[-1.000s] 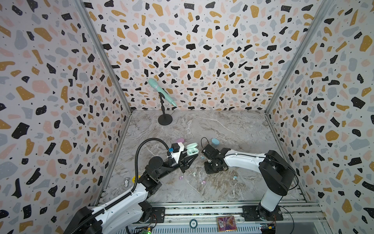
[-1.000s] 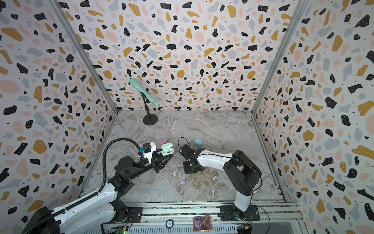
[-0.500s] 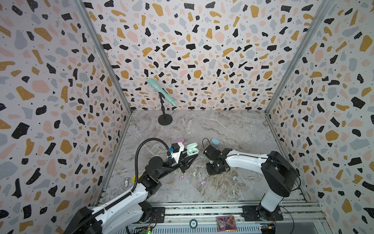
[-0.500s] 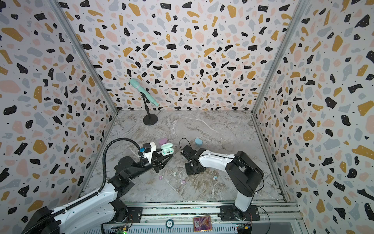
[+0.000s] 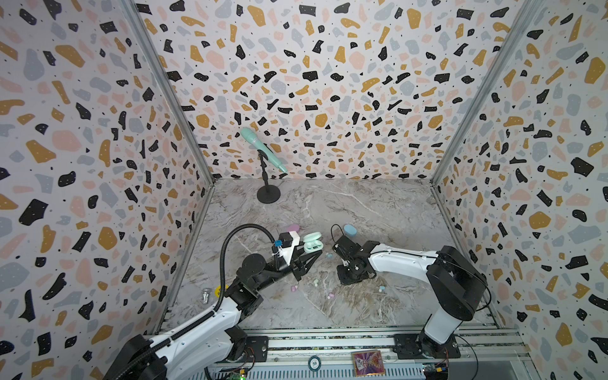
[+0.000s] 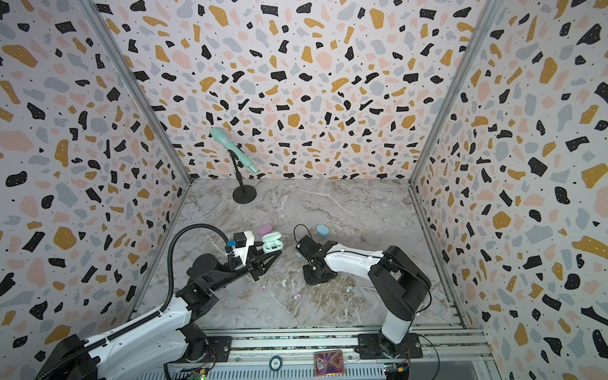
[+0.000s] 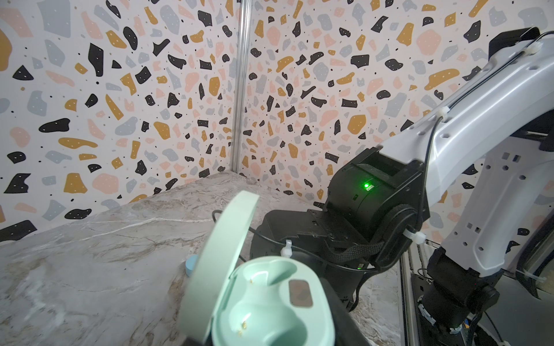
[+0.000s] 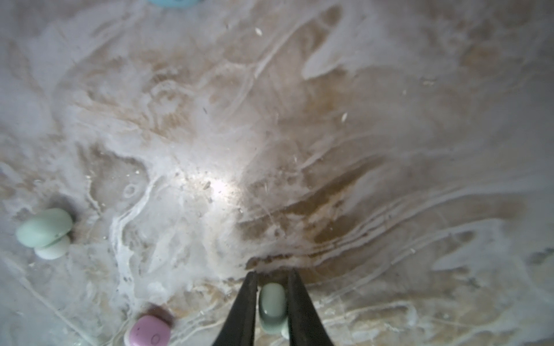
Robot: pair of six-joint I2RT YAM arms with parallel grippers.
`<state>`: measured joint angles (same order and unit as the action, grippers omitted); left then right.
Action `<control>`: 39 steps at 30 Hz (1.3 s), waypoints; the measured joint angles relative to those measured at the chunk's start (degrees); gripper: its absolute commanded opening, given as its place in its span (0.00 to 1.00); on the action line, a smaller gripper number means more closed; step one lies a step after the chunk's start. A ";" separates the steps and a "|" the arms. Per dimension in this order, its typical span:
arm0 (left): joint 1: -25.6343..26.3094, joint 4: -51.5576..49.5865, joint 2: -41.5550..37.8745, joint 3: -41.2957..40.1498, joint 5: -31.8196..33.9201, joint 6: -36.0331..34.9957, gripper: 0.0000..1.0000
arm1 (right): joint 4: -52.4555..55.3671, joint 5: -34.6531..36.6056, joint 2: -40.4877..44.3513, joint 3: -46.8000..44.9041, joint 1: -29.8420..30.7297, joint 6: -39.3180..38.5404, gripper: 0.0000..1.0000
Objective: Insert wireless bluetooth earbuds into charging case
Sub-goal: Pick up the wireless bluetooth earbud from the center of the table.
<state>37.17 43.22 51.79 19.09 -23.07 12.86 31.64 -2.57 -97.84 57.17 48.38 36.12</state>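
Observation:
My left gripper is shut on the mint charging case, holding it above the table with the lid up. Both sockets of the case are bare. My right gripper is low over the table, just right of the case. A mint earbud stands between its fingers. One finger touches it and a thin gap shows at the other. Loose on the table lie a second mint earbud, a pink one, and in a top view a blue one.
A pink case and a blue case lie behind the grippers. A mint microphone on a black stand is at the back left. Terrazzo walls close three sides. A small metal part lies by the left wall.
The right gripper has slid slightly to the right and toward the front, staying low. The left arm and the case have not moved.

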 measured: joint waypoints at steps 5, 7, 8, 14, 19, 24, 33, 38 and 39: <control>0.00 0.00 0.00 0.00 -0.02 0.00 0.29 | 0.33 0.00 0.00 0.09 0.00 0.02 0.24; 0.00 0.00 0.00 0.00 -0.04 0.00 0.29 | 0.61 0.02 0.00 0.11 0.00 0.02 0.25; 0.00 0.00 0.00 0.00 -0.07 0.00 0.29 | 0.79 0.02 0.00 0.11 0.00 0.02 0.25; 0.00 0.00 0.00 0.00 -0.35 0.00 0.29 | 1.88 0.20 -0.70 1.03 0.09 0.02 0.25; 0.00 0.00 0.00 0.00 -0.39 0.00 0.29 | 3.15 0.68 -1.60 2.10 0.68 0.00 0.19; 0.00 0.00 0.00 0.00 -0.39 0.00 0.29 | 3.34 0.87 -1.75 2.23 0.92 0.20 0.08; 0.00 0.20 0.96 0.00 -0.94 0.02 0.30 | 2.91 0.76 -0.42 1.18 0.37 0.24 0.07; 0.02 1.49 5.22 0.28 -3.45 0.48 0.31 | 3.30 -1.01 6.16 -1.27 -2.73 -0.46 0.07; 0.02 2.03 6.10 0.46 -3.87 0.55 0.31 | 3.28 -1.55 8.04 -1.42 -3.50 -0.72 0.06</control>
<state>37.19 45.25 57.89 19.55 -26.94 13.41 34.92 -4.12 -89.80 55.75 44.88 35.40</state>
